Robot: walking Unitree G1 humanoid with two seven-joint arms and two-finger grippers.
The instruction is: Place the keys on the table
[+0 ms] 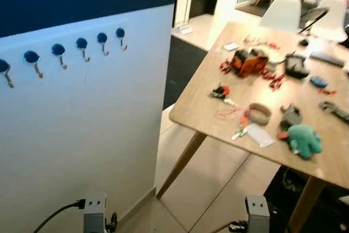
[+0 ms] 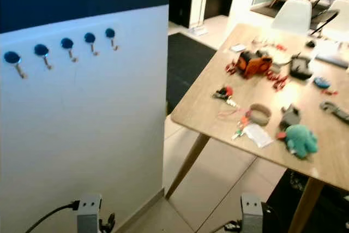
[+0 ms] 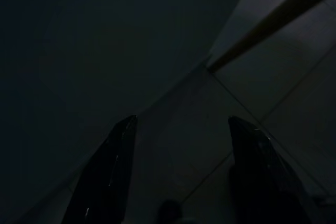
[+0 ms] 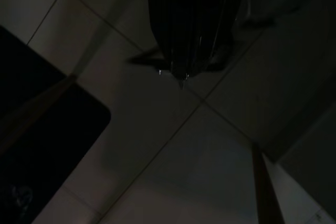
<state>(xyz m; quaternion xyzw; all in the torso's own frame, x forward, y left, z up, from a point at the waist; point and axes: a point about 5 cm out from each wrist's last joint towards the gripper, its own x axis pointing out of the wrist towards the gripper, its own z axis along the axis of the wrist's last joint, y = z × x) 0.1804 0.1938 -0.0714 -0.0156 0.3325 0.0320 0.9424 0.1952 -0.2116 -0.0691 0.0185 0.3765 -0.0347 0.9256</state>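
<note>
Several bunches of keys lie on the wooden table (image 1: 196, 107): one with a red tag (image 1: 221, 92), another with a green tag (image 1: 240, 132) beside a brown loop (image 1: 260, 113). Both arms hang low at my sides, left wrist (image 1: 94, 211) and right wrist (image 1: 256, 211). In the dark left wrist view, my left gripper (image 3: 182, 121) is open over the floor tiles with nothing between its fingers. In the right wrist view, my right gripper (image 4: 181, 77) points down at the floor, fingers pressed together. Whether anything is pinched there is too dark to tell.
A white half-wall (image 1: 82, 135) on my left carries a row of blue hooks (image 1: 80, 43), all bare. The table also holds an orange toy (image 1: 250, 62), a green plush (image 1: 304, 139) and small clutter. White chairs (image 1: 281, 12) stand behind. A dark mat (image 1: 182, 64) lies on the tiled floor.
</note>
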